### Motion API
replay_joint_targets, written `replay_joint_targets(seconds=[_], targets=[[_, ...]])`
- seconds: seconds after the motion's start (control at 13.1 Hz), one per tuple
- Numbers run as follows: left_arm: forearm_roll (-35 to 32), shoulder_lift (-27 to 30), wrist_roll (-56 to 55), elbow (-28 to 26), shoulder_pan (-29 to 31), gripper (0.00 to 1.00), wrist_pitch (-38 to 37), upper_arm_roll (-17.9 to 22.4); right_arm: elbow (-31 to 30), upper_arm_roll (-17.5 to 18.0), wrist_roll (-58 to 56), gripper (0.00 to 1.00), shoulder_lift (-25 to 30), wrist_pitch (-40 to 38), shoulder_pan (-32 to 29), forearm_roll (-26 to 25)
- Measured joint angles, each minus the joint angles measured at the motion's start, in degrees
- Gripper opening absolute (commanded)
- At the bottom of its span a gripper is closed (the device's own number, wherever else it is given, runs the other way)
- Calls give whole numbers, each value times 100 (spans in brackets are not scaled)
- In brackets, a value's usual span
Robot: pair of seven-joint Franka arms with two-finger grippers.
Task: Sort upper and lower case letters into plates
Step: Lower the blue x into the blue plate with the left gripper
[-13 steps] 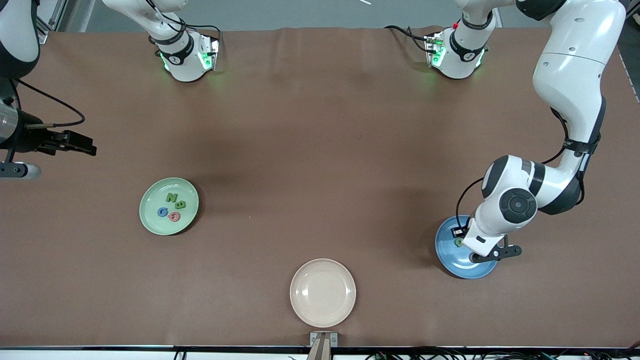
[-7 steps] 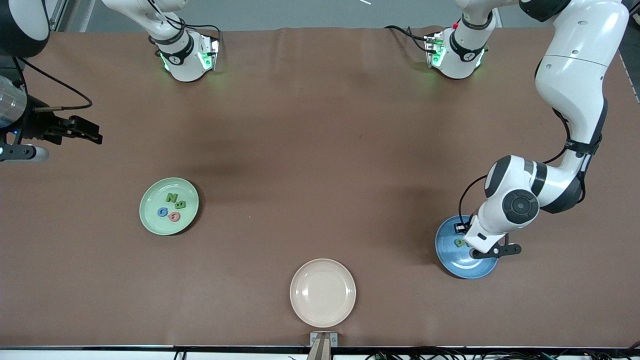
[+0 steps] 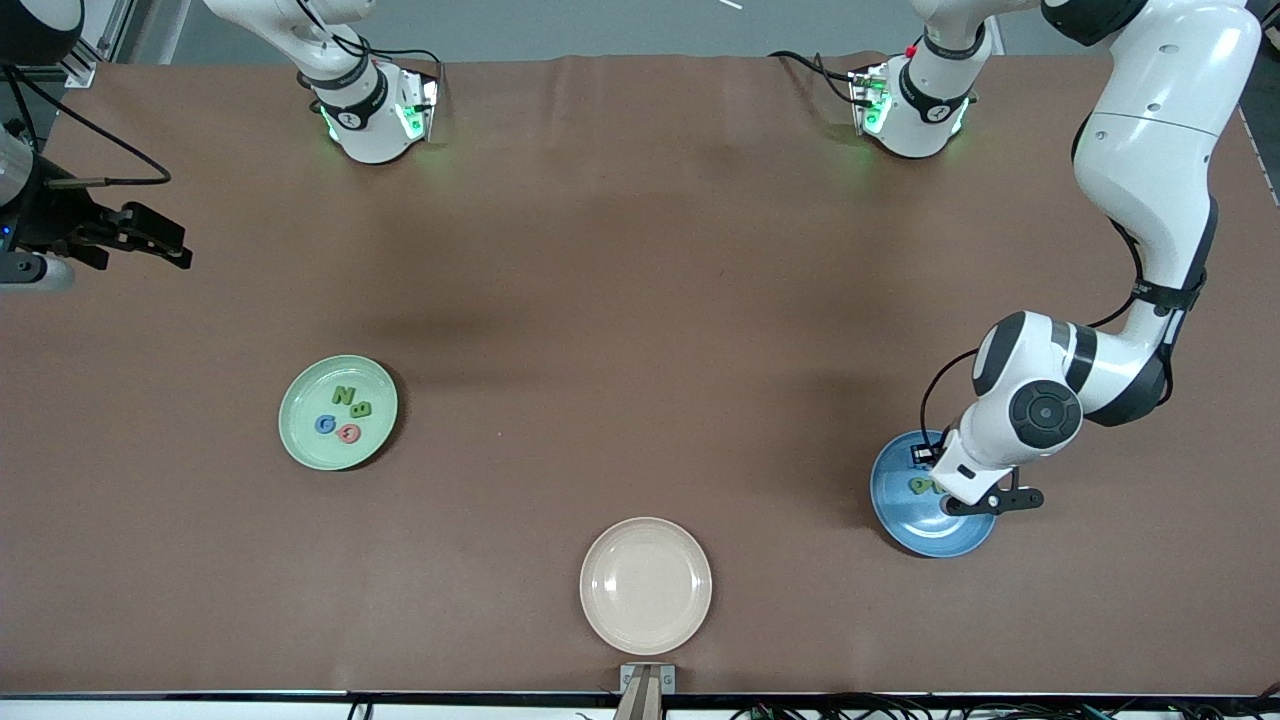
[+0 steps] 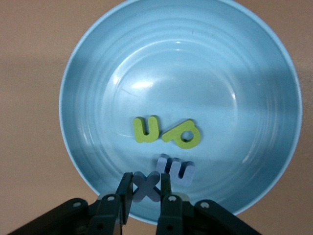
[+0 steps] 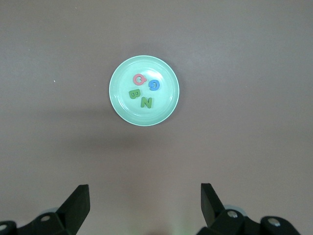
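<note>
The blue plate (image 3: 905, 528) lies at the left arm's end of the table. In the left wrist view the blue plate (image 4: 195, 63) holds a green u (image 4: 145, 129), a green p (image 4: 183, 134) and a blue m (image 4: 176, 168). My left gripper (image 4: 145, 177) is low over this plate (image 3: 940, 487), shut on a blue x (image 4: 146, 191). The mint plate (image 3: 300, 440) holds a green N (image 3: 344, 394), a green B (image 3: 361, 408), a blue G (image 3: 325, 424) and a pink Q (image 3: 348, 433). My right gripper (image 3: 170, 250) is open and empty, high over the table's right-arm end (image 5: 145, 203).
A cream-beige plate (image 3: 600, 620) lies empty near the table's front edge, between the two other plates. The mint plate (image 5: 120, 105) shows small in the right wrist view. The arm bases (image 3: 375, 115) stand along the farthest edge.
My right gripper has drifted toward the robots' bases, still open. My left arm has shifted slightly over the blue plate.
</note>
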State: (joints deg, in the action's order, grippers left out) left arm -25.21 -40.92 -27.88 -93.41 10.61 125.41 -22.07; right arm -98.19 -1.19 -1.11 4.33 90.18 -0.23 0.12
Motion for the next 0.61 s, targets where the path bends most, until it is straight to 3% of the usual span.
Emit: replay_joint_targets(seconds=[0.61], targets=[[0, -2, 0, 0, 11, 15, 24, 0, -41, -16, 1, 100, 4, 121, -4, 81]])
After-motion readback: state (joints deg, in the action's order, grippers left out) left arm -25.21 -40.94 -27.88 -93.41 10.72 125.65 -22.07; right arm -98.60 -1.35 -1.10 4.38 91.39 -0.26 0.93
